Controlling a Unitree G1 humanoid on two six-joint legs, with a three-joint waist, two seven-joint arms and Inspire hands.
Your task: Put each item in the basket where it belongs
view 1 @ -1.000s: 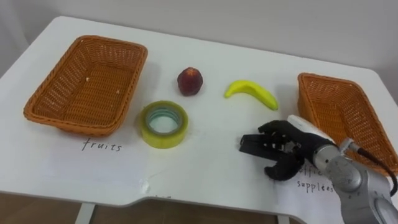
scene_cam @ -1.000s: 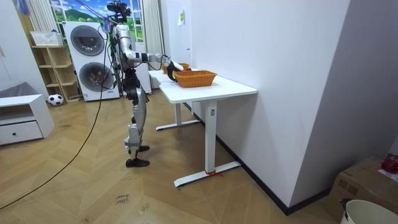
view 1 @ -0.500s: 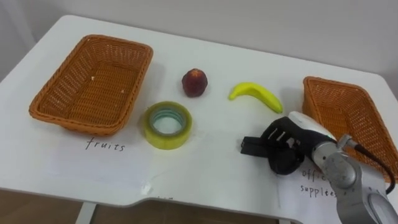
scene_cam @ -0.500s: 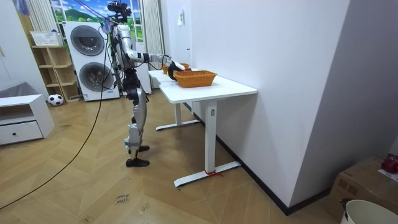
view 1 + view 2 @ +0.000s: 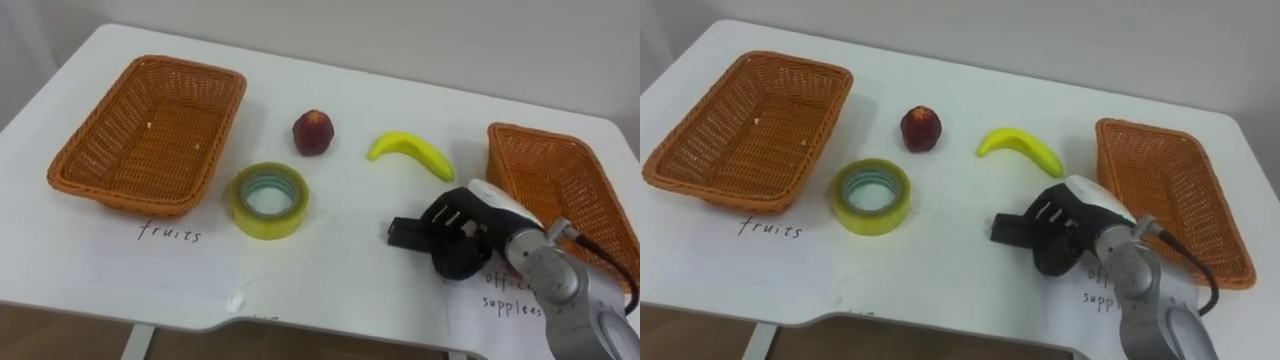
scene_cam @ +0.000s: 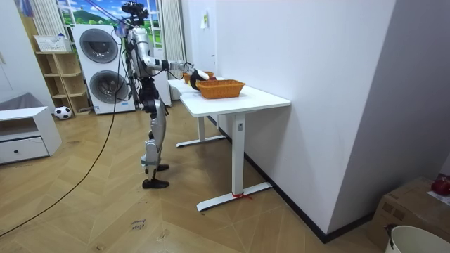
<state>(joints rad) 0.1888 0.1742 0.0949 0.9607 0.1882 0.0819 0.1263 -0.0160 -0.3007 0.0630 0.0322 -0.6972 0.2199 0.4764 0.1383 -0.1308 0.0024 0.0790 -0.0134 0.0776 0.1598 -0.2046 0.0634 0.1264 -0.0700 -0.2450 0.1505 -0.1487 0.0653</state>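
— Right hand (image 5: 468,228), left eye view: what do you read there?
— Your fingers are curled round a small black object (image 5: 402,233), and one end of it juts out toward the tape roll (image 5: 268,227). You cannot tell whether the object rests on the white surface (image 5: 330,275) or clears it. Hand and object lie between the roll and the right basket (image 5: 512,170), near the banana (image 5: 410,150). A red fruit (image 5: 313,132) lies between the banana and the left basket (image 5: 218,140). Fruit, banana and roll all sit on the surface, outside both baskets.
— Room view?
— You stand at the end of the surface on the room view's left, with one arm stretched out over it.
— Right eye view?
— You see the same layout: the hand is closed on the black object, just left of the right basket, with the banana beyond it.
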